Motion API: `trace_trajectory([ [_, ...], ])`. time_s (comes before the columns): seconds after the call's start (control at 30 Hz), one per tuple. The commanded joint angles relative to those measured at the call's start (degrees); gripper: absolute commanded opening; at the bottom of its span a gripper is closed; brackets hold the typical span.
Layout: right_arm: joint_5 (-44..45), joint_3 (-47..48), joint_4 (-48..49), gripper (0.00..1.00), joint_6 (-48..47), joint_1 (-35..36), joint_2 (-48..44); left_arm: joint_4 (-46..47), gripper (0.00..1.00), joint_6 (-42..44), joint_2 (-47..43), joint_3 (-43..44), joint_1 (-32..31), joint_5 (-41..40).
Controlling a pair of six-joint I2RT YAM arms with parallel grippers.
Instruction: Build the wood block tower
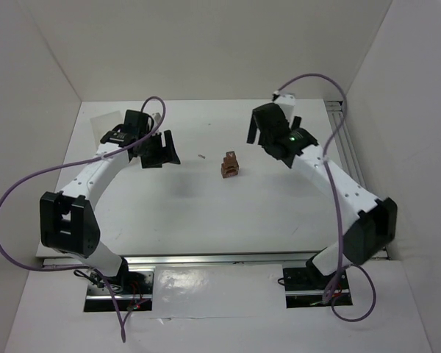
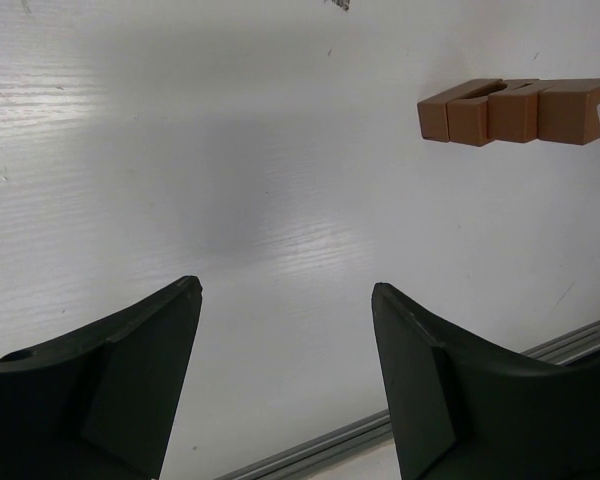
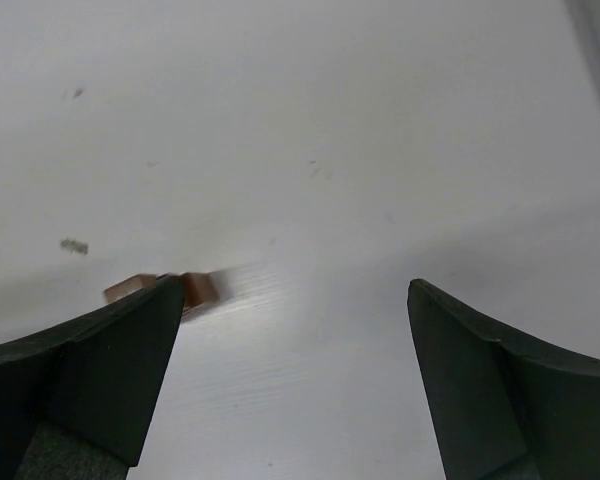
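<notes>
Two wide, empty claws: left gripper (image 2: 287, 288), right gripper (image 3: 295, 288). We judge a sideways brush could topple the tower (image 1: 230, 165), midway between side edges.

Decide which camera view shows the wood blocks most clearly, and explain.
Left wrist: the wood blocks are close, sharp, unobstructed. Top external shows them tiny; right wrist shows a blurred bit behind its finger.
</notes>
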Motion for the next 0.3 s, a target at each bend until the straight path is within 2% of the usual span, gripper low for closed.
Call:
trace_trajectory([
  [0.0, 10.4, -9.06, 3.31, 1.0, 5.22, -3.72, -7.11, -0.26, 0.81, -0.39, -3.27, 0.74, -0.29, 0.3],
  [0.17, 10.93, -19.11, 0.85, 1.0, 7.16, -7.77, -15.81, -0.26, 0.82, -0.39, -5.11, 0.74, -0.29, 0.3],
  [0.27, 9.53, -24.03, 0.23, 0.95, 7.16, -9.09, -19.76, -0.88, 0.82, -0.39, -5.82, 0.74, -0.29, -0.31],
])
